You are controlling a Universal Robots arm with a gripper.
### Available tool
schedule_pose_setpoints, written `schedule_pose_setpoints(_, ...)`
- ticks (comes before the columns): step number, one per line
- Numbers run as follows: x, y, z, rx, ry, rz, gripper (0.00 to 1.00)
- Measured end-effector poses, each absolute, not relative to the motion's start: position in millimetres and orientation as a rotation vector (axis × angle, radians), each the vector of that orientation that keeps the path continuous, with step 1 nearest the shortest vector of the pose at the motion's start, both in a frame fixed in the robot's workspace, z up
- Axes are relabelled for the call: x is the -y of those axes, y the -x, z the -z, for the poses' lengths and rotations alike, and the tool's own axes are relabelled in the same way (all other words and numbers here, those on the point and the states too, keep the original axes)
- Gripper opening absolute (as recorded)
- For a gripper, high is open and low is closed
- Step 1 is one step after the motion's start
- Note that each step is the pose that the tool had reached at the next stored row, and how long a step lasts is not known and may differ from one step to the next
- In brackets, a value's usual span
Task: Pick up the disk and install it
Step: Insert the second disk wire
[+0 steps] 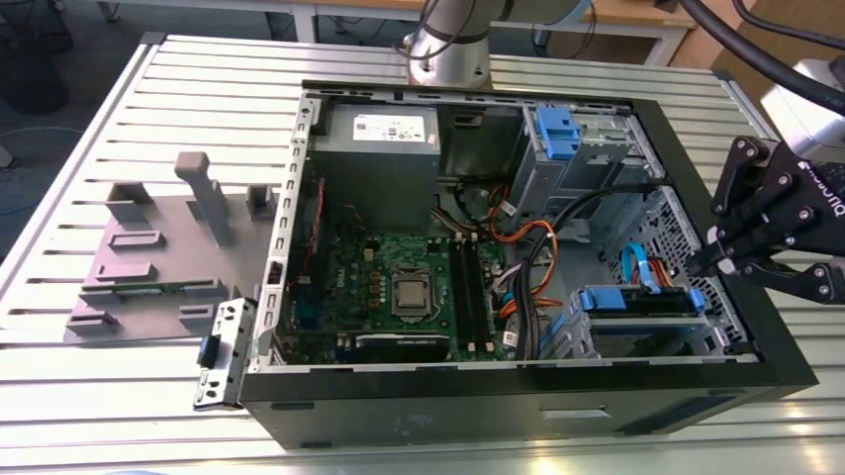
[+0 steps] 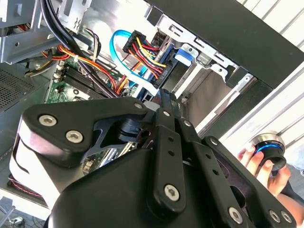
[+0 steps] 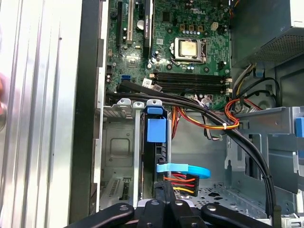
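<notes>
The disk [image 1: 620, 301] sits inside the open computer case [image 1: 528, 396], slotted on edge in the drive cage by the case's front corner on the exterior view's right. Its blue carrier tab [image 3: 156, 128] faces outward, and a blue data cable [image 3: 183, 169] and a multicoloured power plug [image 3: 179, 183] meet its rear end. My gripper [image 1: 696, 267] hovers just off the cage, above the case wall on the exterior view's right, shut and holding nothing. In both wrist views its black linkage [image 2: 164, 142] [image 3: 166, 209] covers much of the near foreground.
A thick black cable bundle [image 3: 228, 133] and orange wires cross beside the cage. A second blue carrier [image 1: 555, 134] sits in the upper bay. A grey fixture [image 1: 158, 257] lies on the slatted table [image 1: 79, 396] at the exterior view's left. A person's hand [image 2: 259, 161] rests on a round knob beside the case.
</notes>
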State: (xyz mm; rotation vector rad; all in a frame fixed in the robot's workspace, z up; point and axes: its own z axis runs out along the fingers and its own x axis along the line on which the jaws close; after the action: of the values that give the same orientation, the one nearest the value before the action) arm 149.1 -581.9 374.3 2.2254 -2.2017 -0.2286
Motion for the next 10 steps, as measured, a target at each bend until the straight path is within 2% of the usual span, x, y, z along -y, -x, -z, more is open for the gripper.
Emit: schedule_pose_setpoints(10,581.9,-149.1,-374.3,2.100,-2.313,0.228,0.11)
